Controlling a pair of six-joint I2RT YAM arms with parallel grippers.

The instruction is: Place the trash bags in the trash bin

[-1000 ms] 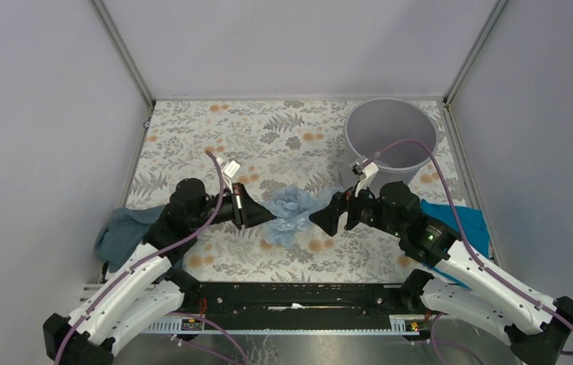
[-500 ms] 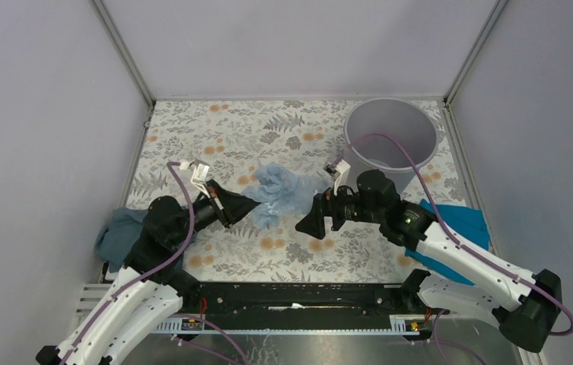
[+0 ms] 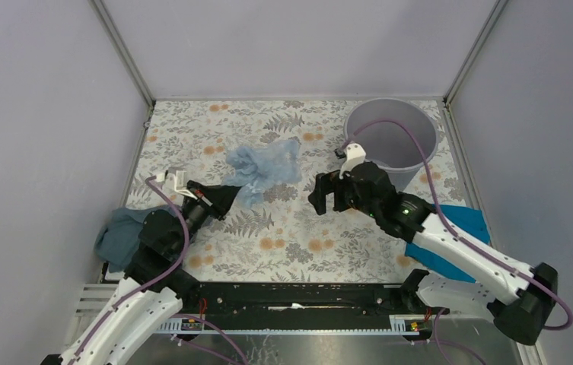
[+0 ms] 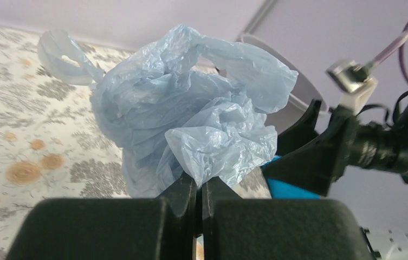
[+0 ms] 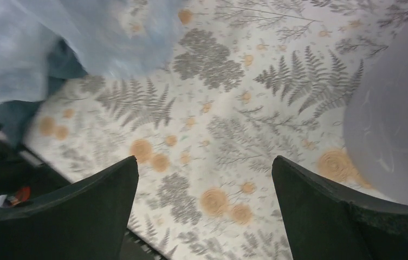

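Observation:
The trash bag (image 3: 263, 167) is a crumpled pale-blue film bag held up above the floral table, left of centre. My left gripper (image 3: 231, 192) is shut on its lower corner; in the left wrist view the bag (image 4: 190, 114) bunches up right above the closed jaws of the left gripper (image 4: 200, 187). The trash bin (image 3: 390, 141) is a round light-grey bucket at the back right, upright and open. My right gripper (image 3: 327, 195) is open and empty, hovering between bag and bin. In the right wrist view the right gripper (image 5: 204, 168) is spread wide, the bag (image 5: 39, 38) blurred upper left, the bin wall (image 5: 396, 124) at right.
A dark teal-grey cloth (image 3: 122, 232) lies at the table's left front edge beside my left arm. A bright blue cloth (image 3: 454, 228) lies at the right front under my right arm. Grey walls enclose the table on three sides.
My left gripper has lifted the bag up and back toward the left. My right gripper has stayed open and turned toward the bin.

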